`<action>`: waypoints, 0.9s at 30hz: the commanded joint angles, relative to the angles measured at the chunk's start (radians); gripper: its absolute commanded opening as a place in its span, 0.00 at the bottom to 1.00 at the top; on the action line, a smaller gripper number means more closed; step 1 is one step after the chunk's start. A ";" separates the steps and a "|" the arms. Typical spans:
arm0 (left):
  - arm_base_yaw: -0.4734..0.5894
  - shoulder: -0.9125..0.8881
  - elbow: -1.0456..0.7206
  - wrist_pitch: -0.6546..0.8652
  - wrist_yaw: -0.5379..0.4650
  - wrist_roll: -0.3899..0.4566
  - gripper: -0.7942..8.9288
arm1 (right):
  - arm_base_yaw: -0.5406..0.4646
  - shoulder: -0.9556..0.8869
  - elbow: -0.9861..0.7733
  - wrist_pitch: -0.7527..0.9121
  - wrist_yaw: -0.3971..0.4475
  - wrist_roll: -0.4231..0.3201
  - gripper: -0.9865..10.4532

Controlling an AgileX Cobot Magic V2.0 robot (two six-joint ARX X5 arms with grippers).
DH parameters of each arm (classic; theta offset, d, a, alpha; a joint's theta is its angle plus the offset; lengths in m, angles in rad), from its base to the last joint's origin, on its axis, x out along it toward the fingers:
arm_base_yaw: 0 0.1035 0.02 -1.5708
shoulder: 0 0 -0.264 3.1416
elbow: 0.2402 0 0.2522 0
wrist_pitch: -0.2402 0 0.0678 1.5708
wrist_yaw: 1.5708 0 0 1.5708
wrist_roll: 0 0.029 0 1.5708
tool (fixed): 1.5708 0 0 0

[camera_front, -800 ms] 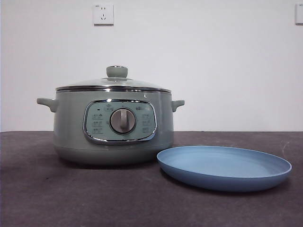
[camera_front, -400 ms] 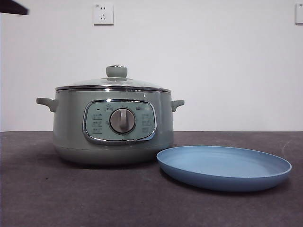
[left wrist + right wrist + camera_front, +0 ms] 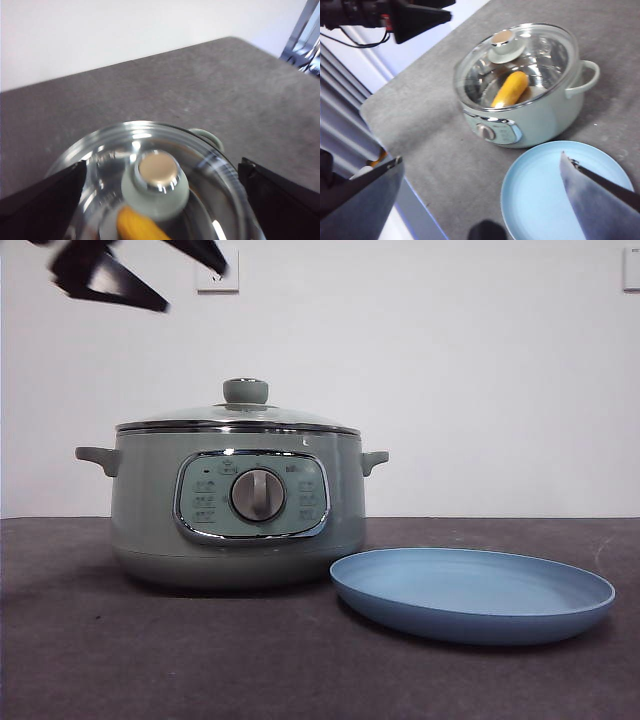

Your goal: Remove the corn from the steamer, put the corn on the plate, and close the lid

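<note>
In the front view the steamer (image 3: 238,508) stands on the dark tabletop (image 3: 120,660) with the lid (image 3: 240,418) seated on its rim, and the plate (image 3: 472,593) lies bare just beside it, its edge close to the pot's base. A black gripper (image 3: 140,270) hangs high above the steamer, blurred, its two jaws spread apart with nothing between them; it is probably the left one, since that wrist looks down on the lid. In the left wrist view the left gripper (image 3: 160,200) has its jaws wide open on either side of the lid (image 3: 210,170), above the knob (image 3: 156,185) and not touching it, and the corn (image 3: 140,227) shows through the glass inside the pot. In the right wrist view the right gripper (image 3: 480,200) is also wide open and holds nothing, hovering over the plate (image 3: 540,200). The corn (image 3: 510,89) lies on the floor of the closed steamer (image 3: 530,120), under the glass lid (image 3: 540,55).
</note>
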 commanded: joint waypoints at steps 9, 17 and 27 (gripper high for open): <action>-0.063 0.215 0.030 0.143 -0.088 0.056 0.66 | 0.002 0.000 0.003 -0.001 0.005 -0.004 0.61; -0.074 0.285 0.030 0.144 -0.106 0.063 0.66 | 0.002 0.000 0.003 -0.001 0.005 -0.005 0.61; -0.087 0.285 0.030 0.121 -0.122 0.063 0.43 | 0.002 0.000 0.003 -0.001 0.005 -0.004 0.61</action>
